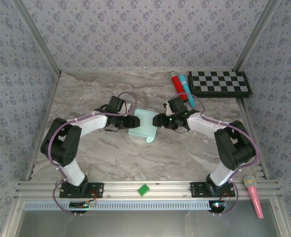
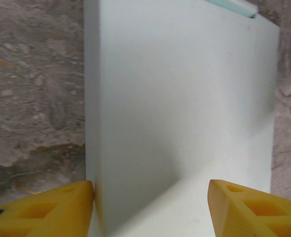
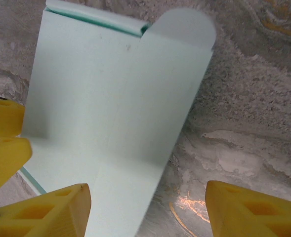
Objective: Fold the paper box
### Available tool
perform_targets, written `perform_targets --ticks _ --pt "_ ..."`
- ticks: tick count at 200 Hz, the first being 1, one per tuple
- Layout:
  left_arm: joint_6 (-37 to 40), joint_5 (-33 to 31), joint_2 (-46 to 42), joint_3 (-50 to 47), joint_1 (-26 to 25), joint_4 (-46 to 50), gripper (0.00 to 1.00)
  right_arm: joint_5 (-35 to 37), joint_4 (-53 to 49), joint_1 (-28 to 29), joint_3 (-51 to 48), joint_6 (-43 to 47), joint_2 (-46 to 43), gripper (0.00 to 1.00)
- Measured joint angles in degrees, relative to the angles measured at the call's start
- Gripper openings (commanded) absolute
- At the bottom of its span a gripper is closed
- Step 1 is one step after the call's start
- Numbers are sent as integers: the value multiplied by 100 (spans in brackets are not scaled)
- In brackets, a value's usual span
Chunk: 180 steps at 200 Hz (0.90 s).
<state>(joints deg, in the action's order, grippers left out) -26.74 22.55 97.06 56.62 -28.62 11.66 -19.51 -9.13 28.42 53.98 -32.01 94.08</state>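
The left gripper (image 1: 129, 122) has its jaws partly apart, and the paper box (image 1: 143, 125) lies directly before its fingertips, between the two grippers. In the left wrist view, one yellow finger (image 2: 61, 207) touches the folded side edge of the box and the other is over its flat panel; whether it really grips I cannot tell. The right gripper (image 1: 158, 121) is wide and holds nothing: one finger (image 3: 254, 207) is over the marble table (image 3: 244, 98), beside the box.
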Motion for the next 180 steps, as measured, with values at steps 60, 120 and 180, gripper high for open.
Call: perform_targets --ticks 60,120,180 --pt "-72 -221 -125 2 190 -116 56 -361 833 0 -315 -732 162 64" --pt "35 -48 186 229 275 -103 42 -778 1755 -98 -522 -1250 579 55" --pt "31 66 372 302 275 -125 34 -1036 2310 -107 -645 -1453 664 48"
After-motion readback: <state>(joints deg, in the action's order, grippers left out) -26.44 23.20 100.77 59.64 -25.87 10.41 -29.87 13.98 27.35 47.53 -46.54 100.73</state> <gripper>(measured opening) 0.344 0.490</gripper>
